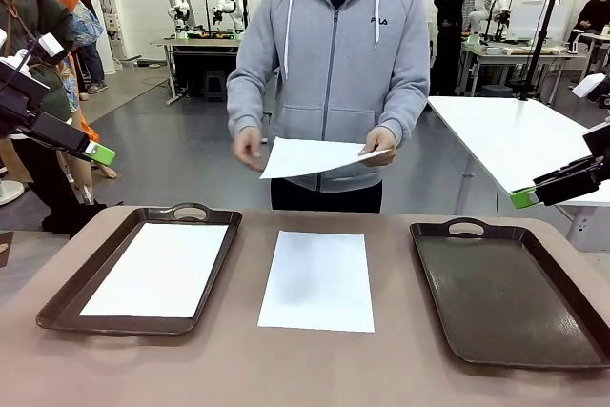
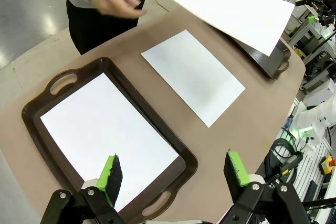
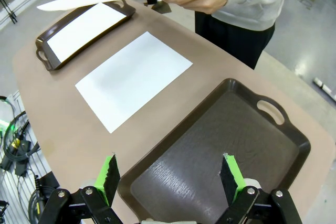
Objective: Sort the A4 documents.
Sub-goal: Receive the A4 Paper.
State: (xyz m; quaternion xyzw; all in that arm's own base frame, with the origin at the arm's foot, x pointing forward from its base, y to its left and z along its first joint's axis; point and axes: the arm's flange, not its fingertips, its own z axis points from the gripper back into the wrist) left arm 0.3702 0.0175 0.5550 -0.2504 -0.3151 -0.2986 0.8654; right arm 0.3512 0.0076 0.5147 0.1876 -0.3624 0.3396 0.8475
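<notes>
Brown bench (image 1: 286, 369) with rounded corners, long edge toward robot. On robot's left: dark brown handled plastic tray (image 1: 67, 297) carrying one plain white A4 paper sheet (image 1: 157, 269), flat, inside the rim, thin strip of tray floor showing all round. Mid-bench: second white A4 sheet (image 1: 317, 280) flat on the bench surface, between both trays, touching neither, open strips either side. On robot's right: second dark brown handled tray (image 1: 505, 293), textured floor fully showing. Third white A4 sheet (image 1: 310, 156) in the air over far bench edge, tilted, pinched at one side by person's holding hand (image 1: 381, 145). Person's free hand (image 1: 250, 148) just beside opposite edge, blurred, contact unclear. Left robot hand (image 1: 98, 152) raised off bench's left side, well above loaded tray, fingers spread wide. From its wrist camera, left robot hand (image 2: 173, 171) looks down over that tray's near handle end. Right robot hand (image 1: 522, 198) raised off right side, fingers spread wide too. From its wrist camera, right robot hand (image 3: 170, 174) sits over near edge of second tray.
</notes>
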